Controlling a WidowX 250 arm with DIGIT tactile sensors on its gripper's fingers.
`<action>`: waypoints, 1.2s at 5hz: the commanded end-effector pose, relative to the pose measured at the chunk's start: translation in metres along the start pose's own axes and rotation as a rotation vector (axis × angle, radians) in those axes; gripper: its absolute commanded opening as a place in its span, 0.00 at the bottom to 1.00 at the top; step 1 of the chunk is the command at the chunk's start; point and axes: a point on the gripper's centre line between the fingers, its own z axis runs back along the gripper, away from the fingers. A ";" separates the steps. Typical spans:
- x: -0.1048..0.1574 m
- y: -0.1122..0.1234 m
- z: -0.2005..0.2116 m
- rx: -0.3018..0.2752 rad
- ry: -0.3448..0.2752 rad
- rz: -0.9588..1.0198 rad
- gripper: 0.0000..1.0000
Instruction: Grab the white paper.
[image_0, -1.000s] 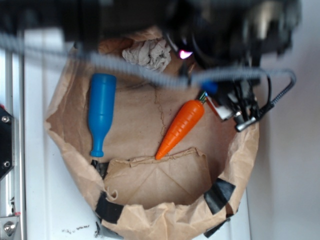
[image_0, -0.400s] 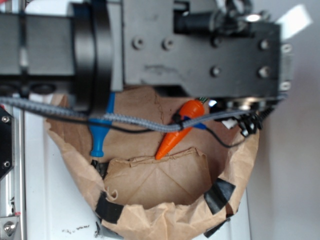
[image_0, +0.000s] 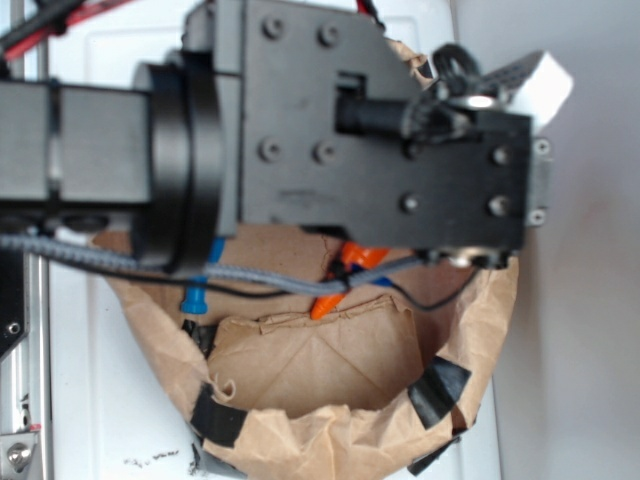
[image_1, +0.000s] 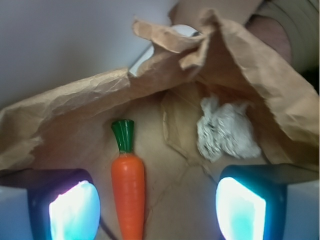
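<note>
Two fingers (image_1: 75, 210) of the gripper (image_1: 157, 207) frame the lower edge of the wrist view, spread wide with nothing between them. White paper (image_1: 226, 132), a crumpled wad, lies on the bag (image_1: 70, 107) floor, above and just inside the right-hand finger in that view, apart from it. Its far side sits close under the bag's folded wall, which overhangs above and to the right, so room there is tight. Open brown floor separates the wad from the carrot (image_1: 128, 192), which lies lengthwise near the left-hand finger, green top pointing toward the wall. In the exterior view the arm (image_0: 330, 140) covers most of the bag's upper half; the wad is hidden there. Only an orange strip of carrot and a blue sliver of a bottle (image_0: 195, 295) show beneath a grey cable (image_0: 270, 282). Torn bag rim with black tape (image_0: 438, 390) borders the lower edge; white surface (image_0: 100, 400) lies beyond.
</note>
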 end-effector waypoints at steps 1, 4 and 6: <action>-0.003 0.000 0.015 -0.036 -0.020 0.077 1.00; -0.126 0.051 0.058 -0.019 -0.115 0.227 1.00; -0.146 0.098 0.043 0.011 -0.132 0.247 1.00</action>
